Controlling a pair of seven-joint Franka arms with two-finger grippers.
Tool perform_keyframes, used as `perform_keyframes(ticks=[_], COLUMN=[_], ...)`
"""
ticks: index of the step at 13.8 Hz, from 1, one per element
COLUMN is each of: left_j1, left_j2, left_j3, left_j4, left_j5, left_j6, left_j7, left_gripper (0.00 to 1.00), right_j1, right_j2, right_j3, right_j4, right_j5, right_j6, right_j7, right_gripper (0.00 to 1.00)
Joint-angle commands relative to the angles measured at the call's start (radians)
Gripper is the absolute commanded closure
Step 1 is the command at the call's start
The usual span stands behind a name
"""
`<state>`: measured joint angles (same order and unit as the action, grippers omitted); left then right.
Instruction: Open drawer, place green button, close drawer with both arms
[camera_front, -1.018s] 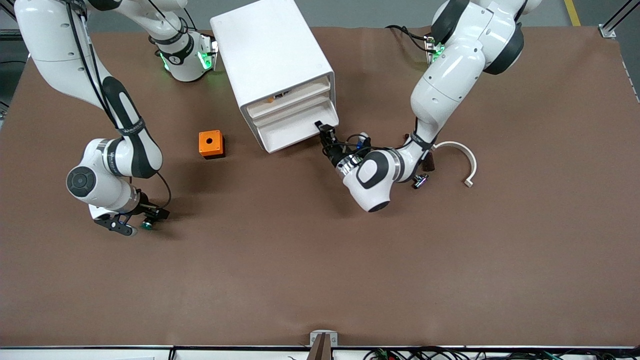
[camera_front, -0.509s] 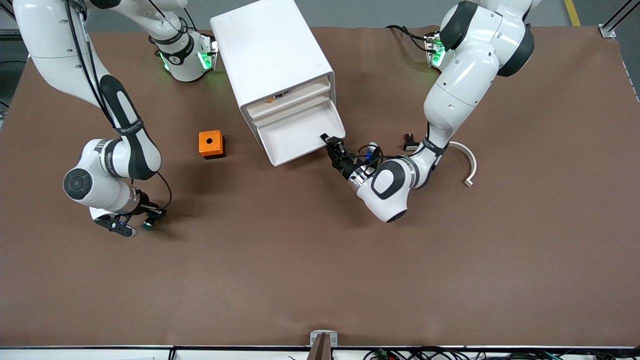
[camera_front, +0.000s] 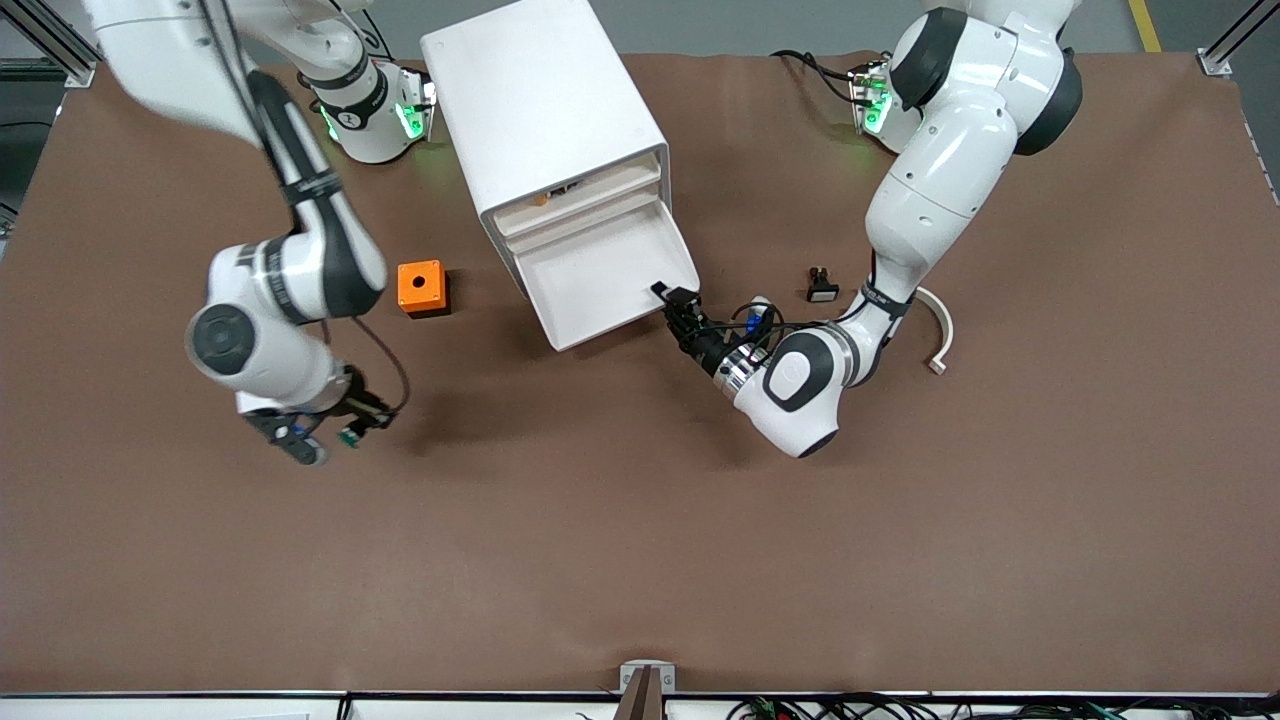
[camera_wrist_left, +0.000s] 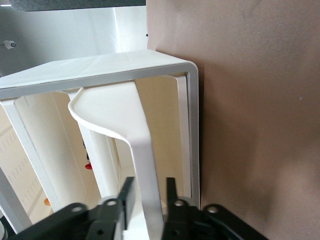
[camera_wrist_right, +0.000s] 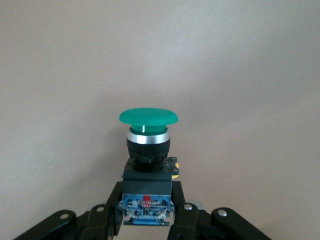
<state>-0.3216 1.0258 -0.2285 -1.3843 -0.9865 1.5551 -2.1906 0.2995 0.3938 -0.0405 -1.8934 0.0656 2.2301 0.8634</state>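
The white cabinet (camera_front: 545, 110) stands at the robots' edge of the table. Its lowest drawer (camera_front: 610, 275) is pulled out toward the front camera and holds nothing that I can see. My left gripper (camera_front: 680, 300) is at the drawer's front corner. Its fingers (camera_wrist_left: 125, 192) are opening around the drawer's white front lip (camera_wrist_left: 145, 165), one on each side. My right gripper (camera_front: 330, 438) is shut on the button (camera_front: 348, 436) and holds it above the bare table, toward the right arm's end. In the right wrist view the green cap (camera_wrist_right: 148, 118) points away from the gripper (camera_wrist_right: 147, 200).
An orange cube with a hole (camera_front: 421, 287) sits on the table between the right arm's hand and the cabinet. A black button with a white cap (camera_front: 821, 286) and a white curved piece (camera_front: 940, 325) lie by the left arm. An orange spot (camera_front: 540, 199) shows in the cabinet's top level.
My left gripper has pulled the drawer farther out toward the front camera. My right arm has risen and carried the button a little toward the cabinet.
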Motion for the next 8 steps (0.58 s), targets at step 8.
perform_keyframes(ticks=[8], left_j1=[0.029], left_j2=[-0.059], left_j3=[-0.002], left_j4=[0.056], left_j5=[0.164], left_j6=[0.007], left_j7=[0.433], left_gripper=[0.0], right_j1=[0.36], right_j2=[-0.026], right_j3=[-0.01], right_j4=[0.115], right_j5=[0.063], right_j6=[-0.052], right_j7=[0.552], right_gripper=[1.0])
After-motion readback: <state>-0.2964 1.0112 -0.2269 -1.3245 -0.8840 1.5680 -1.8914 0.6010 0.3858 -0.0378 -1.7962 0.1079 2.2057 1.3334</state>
